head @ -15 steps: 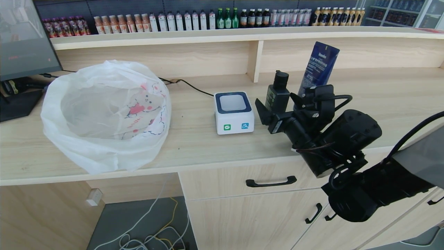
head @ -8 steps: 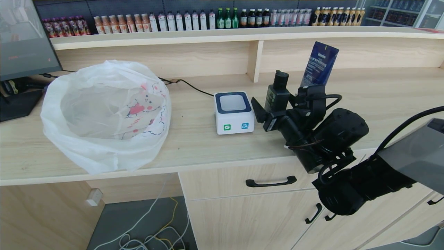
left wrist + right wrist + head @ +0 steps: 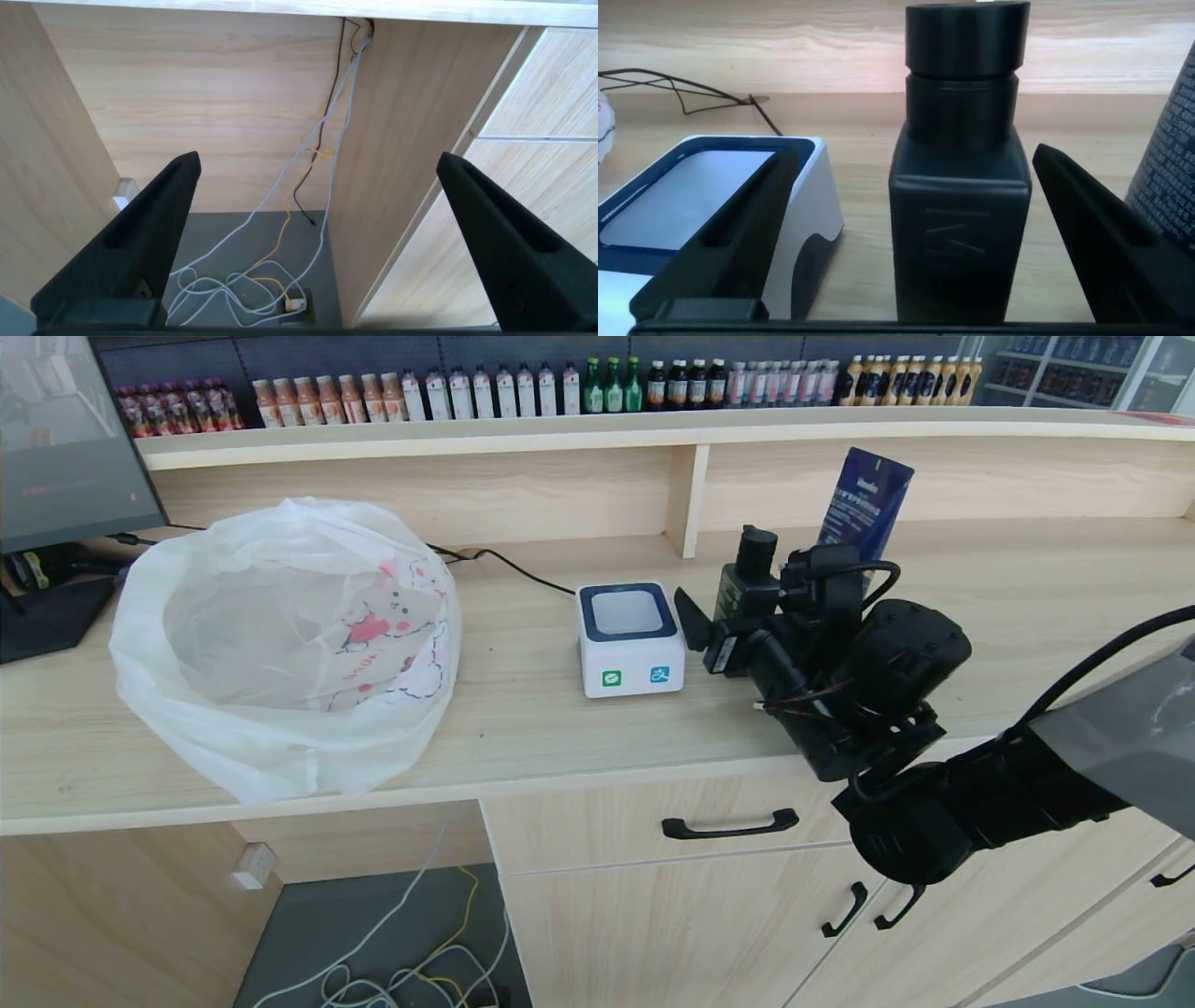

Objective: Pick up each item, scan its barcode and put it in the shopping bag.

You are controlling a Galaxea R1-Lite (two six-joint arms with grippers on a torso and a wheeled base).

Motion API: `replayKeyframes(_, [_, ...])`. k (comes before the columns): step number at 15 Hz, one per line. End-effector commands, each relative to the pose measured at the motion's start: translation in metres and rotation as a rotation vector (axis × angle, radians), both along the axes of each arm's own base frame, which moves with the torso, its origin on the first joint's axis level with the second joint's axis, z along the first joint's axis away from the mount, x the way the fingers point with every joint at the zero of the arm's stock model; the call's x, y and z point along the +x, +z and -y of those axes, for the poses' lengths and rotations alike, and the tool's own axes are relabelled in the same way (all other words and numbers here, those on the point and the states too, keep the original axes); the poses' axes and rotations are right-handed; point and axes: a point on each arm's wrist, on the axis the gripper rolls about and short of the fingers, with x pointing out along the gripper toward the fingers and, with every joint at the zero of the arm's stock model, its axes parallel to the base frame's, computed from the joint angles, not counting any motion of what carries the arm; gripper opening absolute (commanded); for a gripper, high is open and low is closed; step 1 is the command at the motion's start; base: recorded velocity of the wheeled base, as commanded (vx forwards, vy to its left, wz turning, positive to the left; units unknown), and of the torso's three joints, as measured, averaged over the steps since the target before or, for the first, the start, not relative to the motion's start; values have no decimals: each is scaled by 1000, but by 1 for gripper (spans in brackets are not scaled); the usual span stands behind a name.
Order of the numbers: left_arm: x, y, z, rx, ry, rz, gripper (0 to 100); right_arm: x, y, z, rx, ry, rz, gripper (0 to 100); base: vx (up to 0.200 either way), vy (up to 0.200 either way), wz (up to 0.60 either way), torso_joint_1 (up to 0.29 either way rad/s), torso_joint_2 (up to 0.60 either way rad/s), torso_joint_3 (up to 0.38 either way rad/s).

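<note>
right hand [image 3: 738,611] centre-right, level, fingers spread either side of the dark bottle [image 3: 750,581], gaps both sides. left hand [image 3: 318,168] spread, low, facing the recess under the counter [image 3: 523,719]. Count: 1 dark bottle, 1 blue tube [image 3: 864,504] just behind it, 1 scanner [image 3: 627,637] mid-frame, 1 shopping bag [image 3: 280,644] left, reaching the front edge. Bare counter between shopping bag and scanner.

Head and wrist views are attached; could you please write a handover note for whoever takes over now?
Left gripper: open, empty, low by the cabinet.
Right gripper: open, lined up on the black bottle, not gripping.
Black bottle and blue tube stand right of the scanner; shopping bag at its left.
Done: neither item bagged.
Left: grasp, scan, bag both.
</note>
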Motion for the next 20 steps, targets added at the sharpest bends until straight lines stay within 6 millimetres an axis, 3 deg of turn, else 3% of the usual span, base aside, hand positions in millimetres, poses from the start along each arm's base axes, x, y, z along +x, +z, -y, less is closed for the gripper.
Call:
replayKeyframes(1, [0, 0, 0, 0, 1, 0, 100, 1, 8, 4, 8, -12, 10, 100, 0, 0, 0, 0, 0, 0])
replayKeyframes(20, [0, 0, 0, 0, 1, 0, 100, 9, -8, 6, -13, -22, -73, 100, 0, 0, 0, 0, 0, 0])
